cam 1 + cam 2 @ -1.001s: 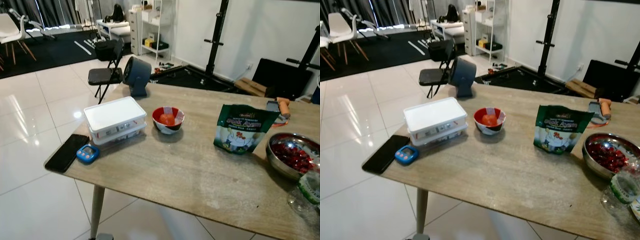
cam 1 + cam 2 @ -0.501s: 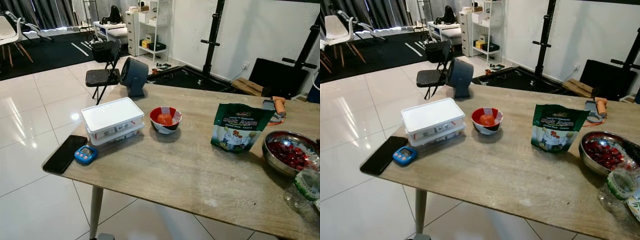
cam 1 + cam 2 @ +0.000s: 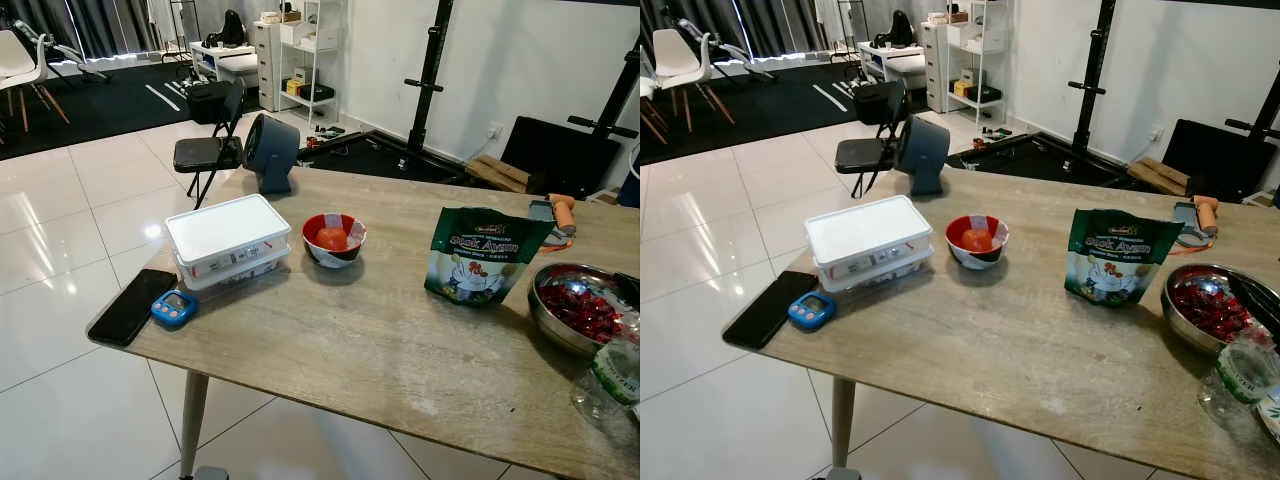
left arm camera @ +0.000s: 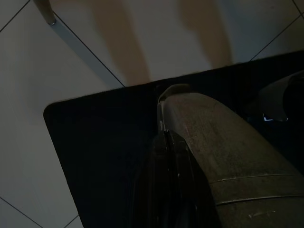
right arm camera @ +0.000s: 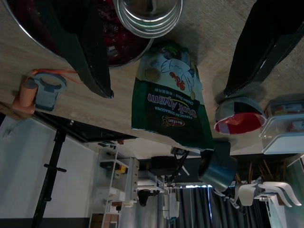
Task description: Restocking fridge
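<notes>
Reaching with fingers apart, the right gripper (image 5: pixel 175 52) risked toppling the pouch (image 3: pixel 484 255) or clipping the bowl (image 3: pixel 575 335); left gripper (image 4: pixel 166 190) state unclear.

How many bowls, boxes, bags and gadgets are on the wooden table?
Bowls: 2, the red-and-white bowl and the steel bowl of red berries
Boxes: 2, the stacked white lidded plastic boxes
Bags: 1, the green standing pouch
Gadgets: 2, the black phone and the blue timer
Total: 7

A green pouch (image 5: pixel 168 102) standing on a wooden table (image 3: pixel 380 350) reads "Bestari" and "Stok Ayam".
</notes>
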Available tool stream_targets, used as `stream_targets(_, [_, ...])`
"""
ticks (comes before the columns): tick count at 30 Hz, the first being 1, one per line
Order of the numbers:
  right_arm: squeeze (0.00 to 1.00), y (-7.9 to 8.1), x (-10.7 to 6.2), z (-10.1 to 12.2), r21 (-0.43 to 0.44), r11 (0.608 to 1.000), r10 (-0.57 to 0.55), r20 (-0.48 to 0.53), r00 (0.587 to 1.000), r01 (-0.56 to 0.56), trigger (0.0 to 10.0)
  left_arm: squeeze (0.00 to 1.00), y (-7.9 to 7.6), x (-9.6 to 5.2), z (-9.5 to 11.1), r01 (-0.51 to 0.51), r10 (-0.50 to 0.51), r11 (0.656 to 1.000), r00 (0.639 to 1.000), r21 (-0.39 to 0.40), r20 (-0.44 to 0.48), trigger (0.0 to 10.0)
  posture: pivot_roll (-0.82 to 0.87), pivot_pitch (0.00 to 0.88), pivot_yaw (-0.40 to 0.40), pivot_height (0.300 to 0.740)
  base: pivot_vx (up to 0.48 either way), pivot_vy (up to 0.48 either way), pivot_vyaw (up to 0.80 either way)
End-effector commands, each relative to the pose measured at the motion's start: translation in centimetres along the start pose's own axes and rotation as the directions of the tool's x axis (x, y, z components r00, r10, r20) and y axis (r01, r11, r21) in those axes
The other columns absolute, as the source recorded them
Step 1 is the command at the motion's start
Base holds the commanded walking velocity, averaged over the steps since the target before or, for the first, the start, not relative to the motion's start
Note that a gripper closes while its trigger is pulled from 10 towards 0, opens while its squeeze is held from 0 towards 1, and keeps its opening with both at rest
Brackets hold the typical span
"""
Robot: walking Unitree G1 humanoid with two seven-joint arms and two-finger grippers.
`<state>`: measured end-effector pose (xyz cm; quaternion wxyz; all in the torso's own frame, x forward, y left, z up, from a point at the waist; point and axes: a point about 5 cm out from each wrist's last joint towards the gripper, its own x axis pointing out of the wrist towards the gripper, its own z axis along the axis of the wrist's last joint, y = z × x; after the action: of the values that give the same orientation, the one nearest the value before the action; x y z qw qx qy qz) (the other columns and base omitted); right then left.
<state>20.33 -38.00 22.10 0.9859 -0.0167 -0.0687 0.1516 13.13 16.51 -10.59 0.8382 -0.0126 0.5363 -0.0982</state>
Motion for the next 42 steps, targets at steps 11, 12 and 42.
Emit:
stream_targets(11, [0.0,0.0,0.2,-1.2,-0.01,1.0,-0.007,-0.065,0.998,0.007,10.0,0.0,-0.3,0.0,-0.5,0.006,-0.006,1.0,1.0,0.009,-0.026,10.0,-0.12,0.0,-0.003,0.74,0.0,0.0,0.0])
stream_targets(12, [0.0,0.0,0.2,-1.2,-0.01,1.0,-0.008,-0.065,0.998,0.007,10.0,0.0,-0.3,0.0,-0.5,0.006,-0.006,1.0,1.0,0.01,-0.026,10.0,-0.12,0.0,-0.003,0.74,0.0,0.0,0.0])
stream_targets(42, [0.0,-0.7,-2.3,-0.1,-0.041,0.998,-0.05,-0.056,0.997,0.048,1.5,0.0,-0.1,0.0,-0.7,0.007,-0.006,1.0,0.999,0.009,-0.032,10.0,-0.12,0.0,0.005,0.74,0.0,0.0,0.0])
